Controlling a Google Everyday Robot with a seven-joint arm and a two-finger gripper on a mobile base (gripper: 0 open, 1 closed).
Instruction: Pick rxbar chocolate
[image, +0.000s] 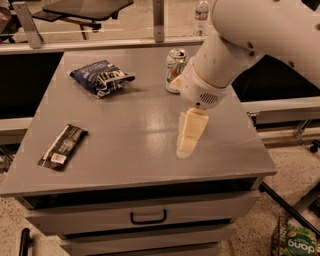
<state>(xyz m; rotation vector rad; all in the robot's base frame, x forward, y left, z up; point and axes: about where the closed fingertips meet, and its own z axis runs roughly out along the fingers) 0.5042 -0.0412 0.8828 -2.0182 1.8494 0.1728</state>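
Observation:
The rxbar chocolate (63, 146) is a slim flat black bar with a small white label at its near end. It lies on the grey cabinet top (135, 125) near the front left edge. My gripper (189, 135) hangs from the white arm over the middle-right of the top, pointing down, far to the right of the bar. It holds nothing that I can see.
A puffy dark-blue snack bag (101, 77) lies at the back left. A drink can (175, 70) stands at the back centre, partly behind my arm. A water bottle (200, 12) stands beyond the top. A drawer handle (148, 217) is below the front edge.

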